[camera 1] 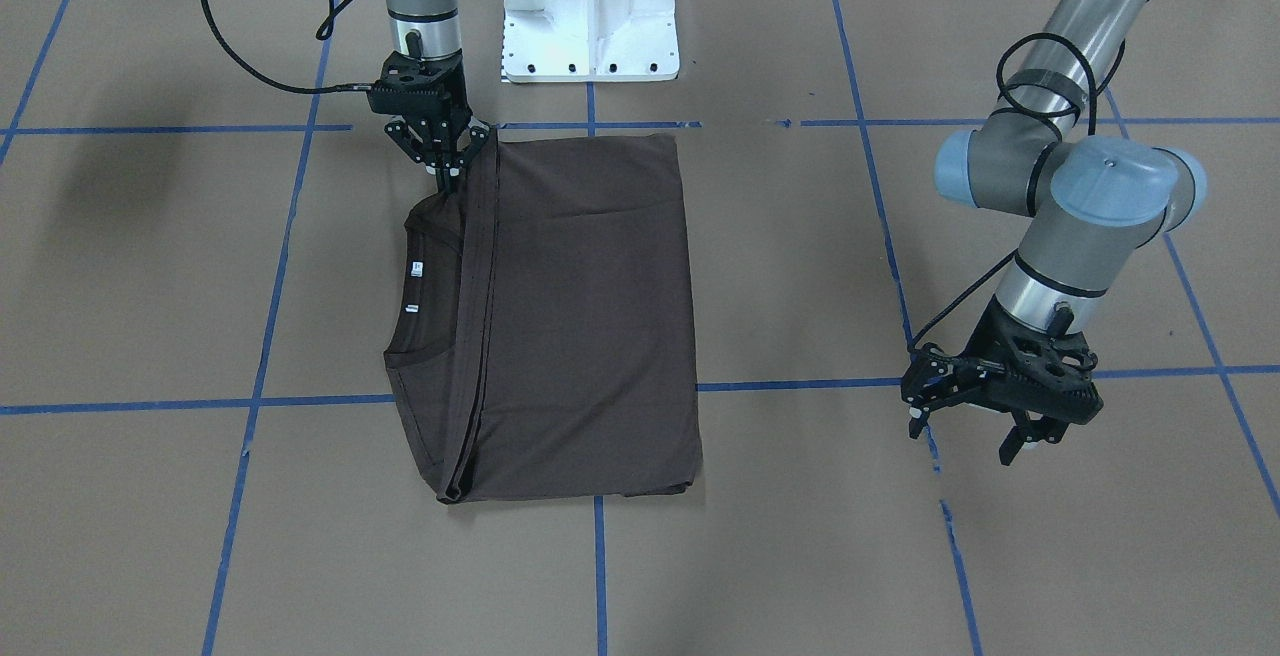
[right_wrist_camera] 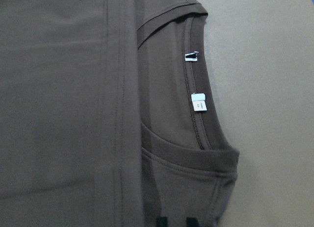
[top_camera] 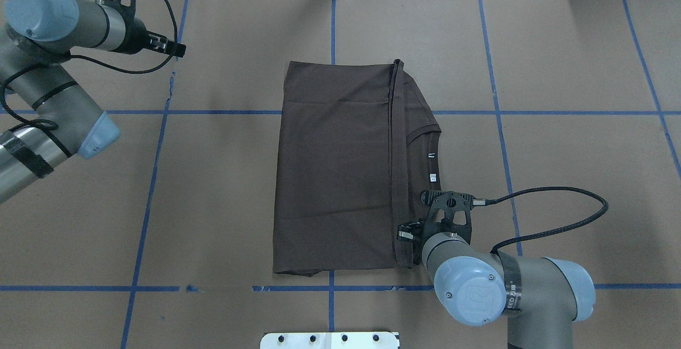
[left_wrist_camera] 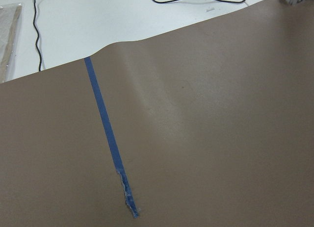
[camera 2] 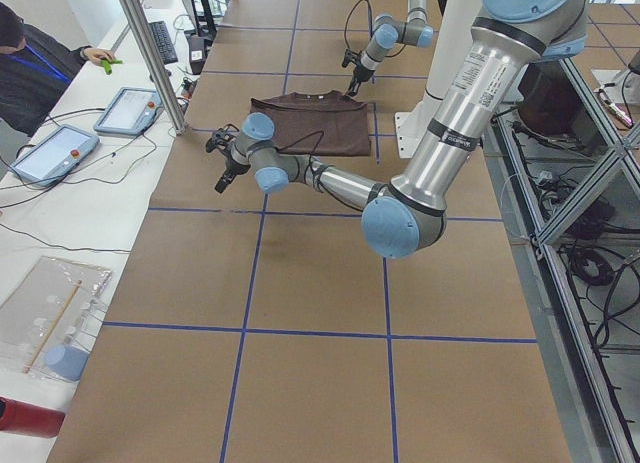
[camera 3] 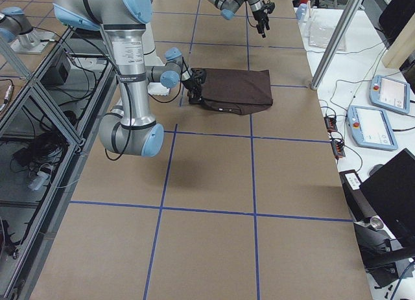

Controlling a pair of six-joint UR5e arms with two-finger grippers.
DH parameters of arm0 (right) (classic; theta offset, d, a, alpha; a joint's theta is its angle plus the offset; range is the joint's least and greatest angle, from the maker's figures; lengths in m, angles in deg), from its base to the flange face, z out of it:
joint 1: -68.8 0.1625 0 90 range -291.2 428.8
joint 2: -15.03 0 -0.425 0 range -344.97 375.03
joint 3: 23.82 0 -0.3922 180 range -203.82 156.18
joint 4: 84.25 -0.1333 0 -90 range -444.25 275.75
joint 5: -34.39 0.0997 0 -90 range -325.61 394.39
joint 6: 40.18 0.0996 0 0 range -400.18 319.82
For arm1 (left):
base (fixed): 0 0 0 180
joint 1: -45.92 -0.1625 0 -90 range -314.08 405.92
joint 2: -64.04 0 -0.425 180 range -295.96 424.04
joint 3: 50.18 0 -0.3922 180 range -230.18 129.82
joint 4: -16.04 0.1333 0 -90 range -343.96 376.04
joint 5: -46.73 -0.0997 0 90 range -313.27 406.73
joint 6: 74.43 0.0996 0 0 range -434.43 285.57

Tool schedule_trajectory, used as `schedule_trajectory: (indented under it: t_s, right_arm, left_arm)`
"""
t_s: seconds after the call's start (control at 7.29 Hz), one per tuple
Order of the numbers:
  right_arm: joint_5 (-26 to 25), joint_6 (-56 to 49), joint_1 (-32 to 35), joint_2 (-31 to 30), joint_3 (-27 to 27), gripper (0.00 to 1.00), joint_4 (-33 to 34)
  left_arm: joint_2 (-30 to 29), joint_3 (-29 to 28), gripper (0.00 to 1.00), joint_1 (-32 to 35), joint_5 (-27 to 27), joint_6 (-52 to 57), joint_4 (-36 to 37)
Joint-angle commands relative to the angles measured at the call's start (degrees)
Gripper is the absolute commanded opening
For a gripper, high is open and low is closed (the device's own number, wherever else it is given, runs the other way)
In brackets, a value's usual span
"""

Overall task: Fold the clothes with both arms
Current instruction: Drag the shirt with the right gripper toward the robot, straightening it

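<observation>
Where right pincer (camera 1: 447, 168) meets T-shirt (camera 1: 590, 316), grip unclear.

This is a robotics lab: a table (camera 2: 320, 383) papered in brown and gridded with blue tape (camera 2: 248, 283), aluminium framing (camera 2: 152, 58) beside it, and a white side bench (camera 2: 60, 213) with teach pendants (camera 2: 126, 110), loose cables (camera 2: 40, 188) and an operator (camera 2: 35, 58).

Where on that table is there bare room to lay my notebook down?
Bare brown paper lies between the T-shirt and the left gripper, and wide beyond the shirt's collar side. It is crowded at the corner near the white pedestal, where the right gripper sits.
</observation>
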Motion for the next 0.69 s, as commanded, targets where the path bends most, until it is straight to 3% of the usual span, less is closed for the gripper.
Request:
schedule_trajectory:
  t_s: [0.0, 0.27, 0.55]
  right_arm:
    - [1.31, -8.72, -0.09, 0.52, 5.68, 1.00, 4.37]
    - [0.28, -9.81, -4.81, 1.05, 6.51, 1.00, 8.17]
    - [-4.98, -11.48, -9.21, 1.14, 5.73, 0.96, 8.80]
  left_arm:
    - [0.09, -0.04, 1.00, -0.08, 0.00, 0.00, 0.00]
    - [0.09, -0.04, 1.00, -0.08, 0.00, 0.00, 0.00]
    - [0.09, -0.04, 1.00, -0.16, 0.00, 0.00, 0.00]
